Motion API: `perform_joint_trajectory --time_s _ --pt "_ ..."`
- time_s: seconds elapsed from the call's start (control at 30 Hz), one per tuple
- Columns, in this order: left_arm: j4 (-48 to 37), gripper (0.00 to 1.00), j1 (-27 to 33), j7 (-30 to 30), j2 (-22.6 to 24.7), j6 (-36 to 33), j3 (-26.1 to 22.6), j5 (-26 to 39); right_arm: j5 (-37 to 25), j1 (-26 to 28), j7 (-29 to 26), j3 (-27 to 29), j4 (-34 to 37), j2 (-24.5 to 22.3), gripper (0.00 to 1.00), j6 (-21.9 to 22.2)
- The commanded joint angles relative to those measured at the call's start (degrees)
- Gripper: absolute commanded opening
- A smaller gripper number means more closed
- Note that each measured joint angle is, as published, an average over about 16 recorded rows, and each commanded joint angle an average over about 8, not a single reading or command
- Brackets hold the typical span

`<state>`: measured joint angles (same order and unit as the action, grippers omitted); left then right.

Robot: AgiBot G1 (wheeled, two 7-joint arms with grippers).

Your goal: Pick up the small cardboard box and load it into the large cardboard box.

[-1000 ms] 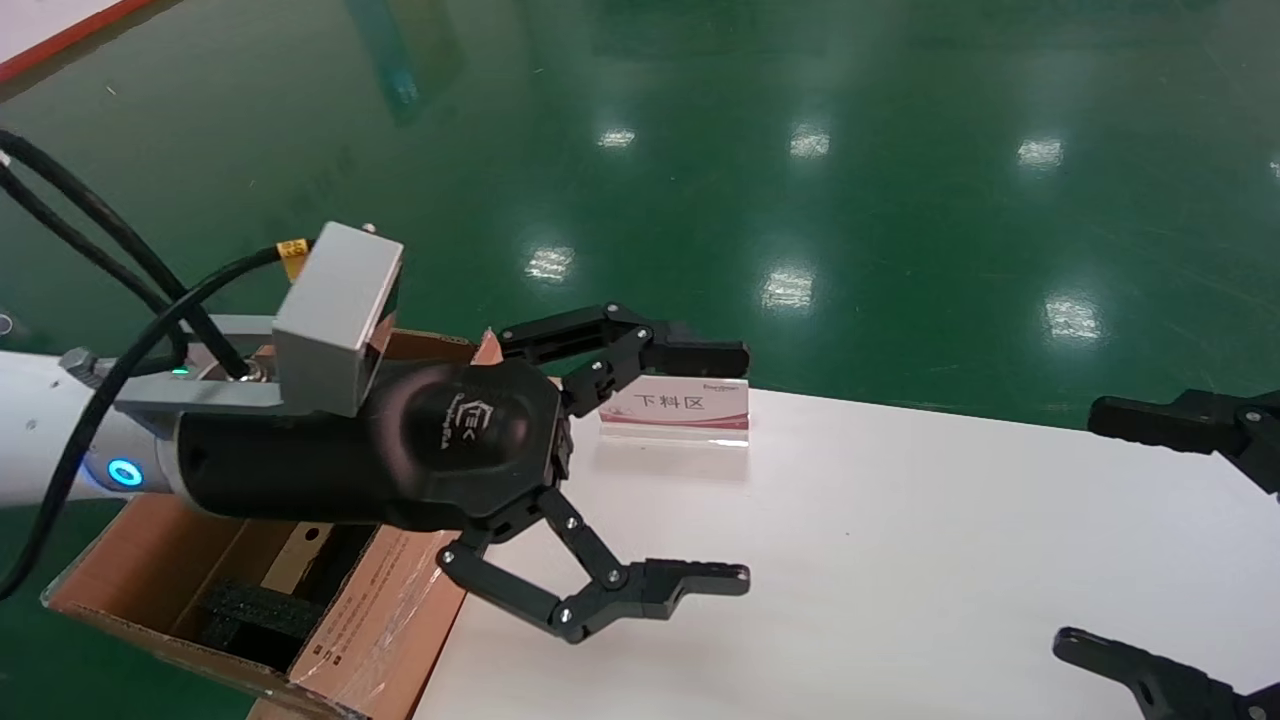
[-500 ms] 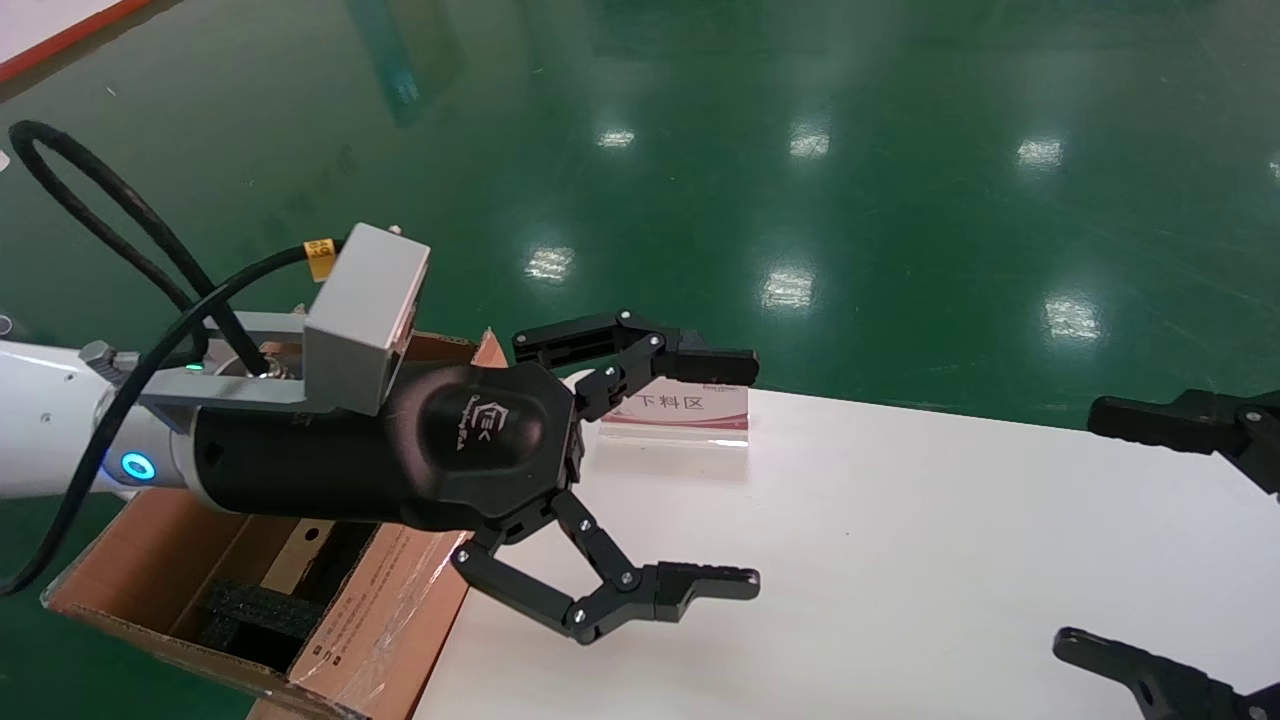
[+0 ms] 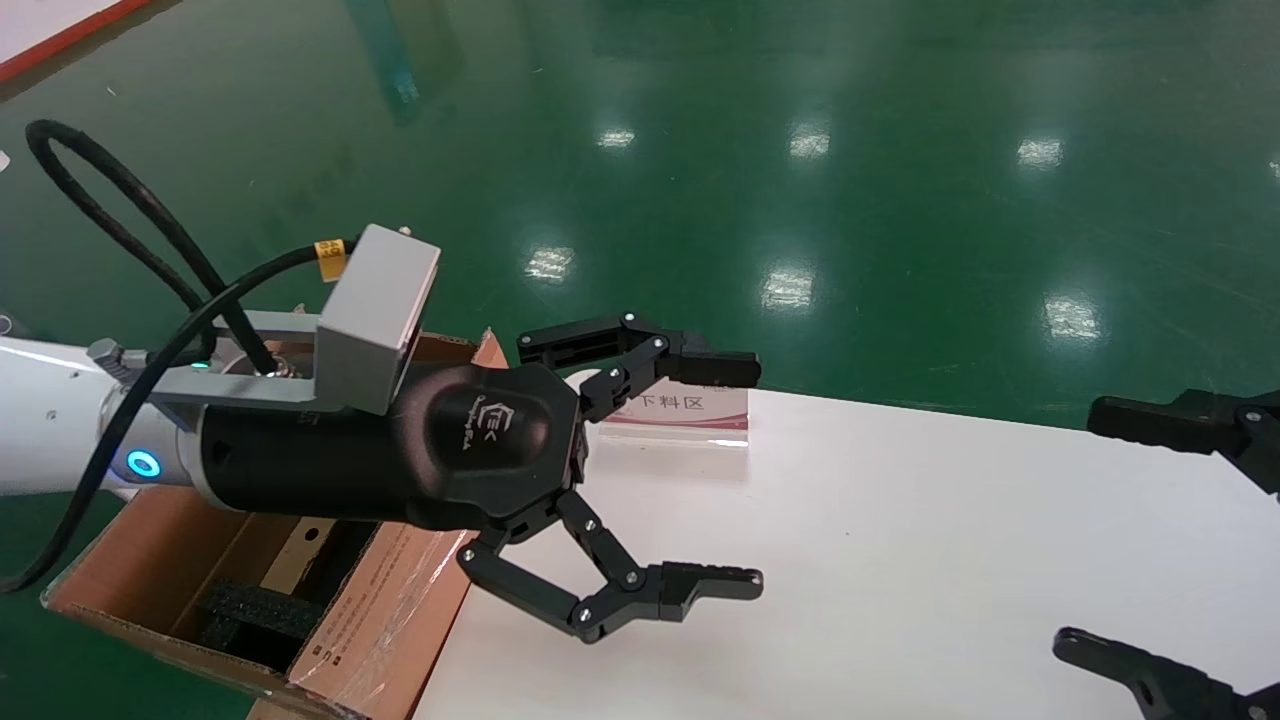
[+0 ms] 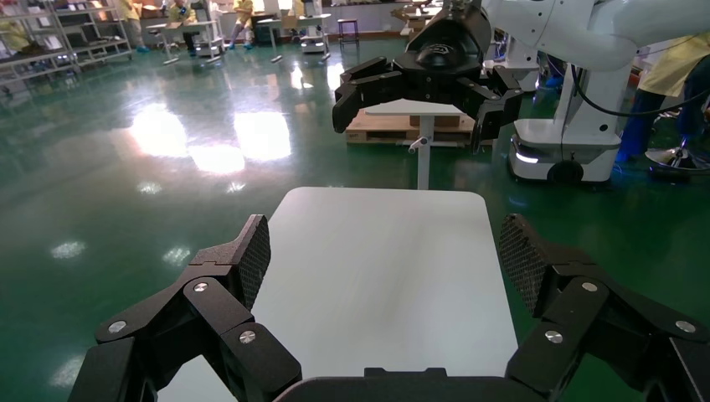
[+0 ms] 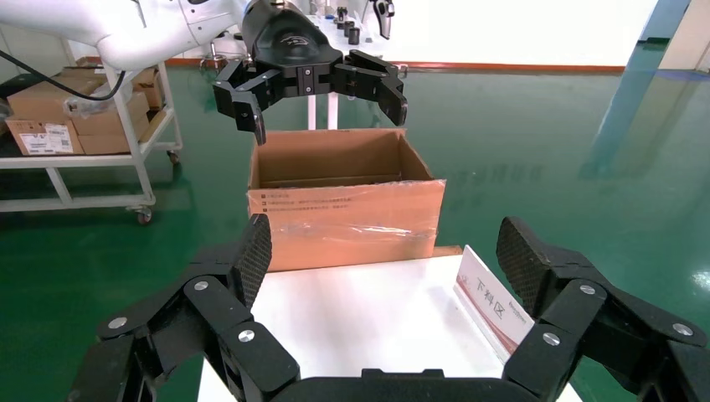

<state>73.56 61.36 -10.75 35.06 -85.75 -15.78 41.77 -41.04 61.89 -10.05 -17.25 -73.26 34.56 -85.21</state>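
1. White counter (image 3: pixel 900 560) fills the lower right of the head view; green glossy floor (image 3: pixel 700 150) lies beyond it.
2. Left claw (image 3: pixel 745 475) hangs above the counter's left end, just past the large cardboard box (image 3: pixel 380 610). Its two fingers are spread wide and nothing sits between them. In the left wrist view the same claw (image 4: pixel 385 260) shows both ribbed pads apart, with bare counter (image 4: pixel 377 276) in the gap.
3. Large cardboard box stands on the floor against the counter's left edge, top open, flaps up. Black foam (image 3: pixel 250 610) is visible inside. Clear glossy tape and small print run along the side facing the counter. Right wrist view shows the box (image 5: pixel 347 209) from across the counter, with the left claw (image 5: pixel 322 92) above its opening.
4. Small cardboard box: not visible in any view; location cannot be told.
5. Right claw (image 3: pixel 1090 530) is at the right edge of the head view, above the counter's right end, fingers spread, holding nothing. Right wrist view confirms this claw (image 5: pixel 385 260) is wide apart.
6. Small acrylic sign (image 3: pixel 690 410) with red band and printed characters stands on the counter's far edge, near the upper finger of the left claw; touching or not, cannot tell.
7. Left wrist view: right claw (image 4: pixel 419 100) appears farther off, beyond the counter's far end.
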Motion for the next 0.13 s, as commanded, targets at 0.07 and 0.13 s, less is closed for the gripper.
perform_joint_trajectory --time_s 0.07,0.13 --pt "0.0 1.0 0.1 0.0 0.0 0.0 -0.1 0.1 0.0 0.0 0.0 0.0 0.0 0.0 1.0 0.0" --pt "0.0 1.0 0.1 -0.1 0.0 0.1 -0.2 0.1 0.0 0.0 0.0 0.0 0.0 0.0 1.0 0.0"
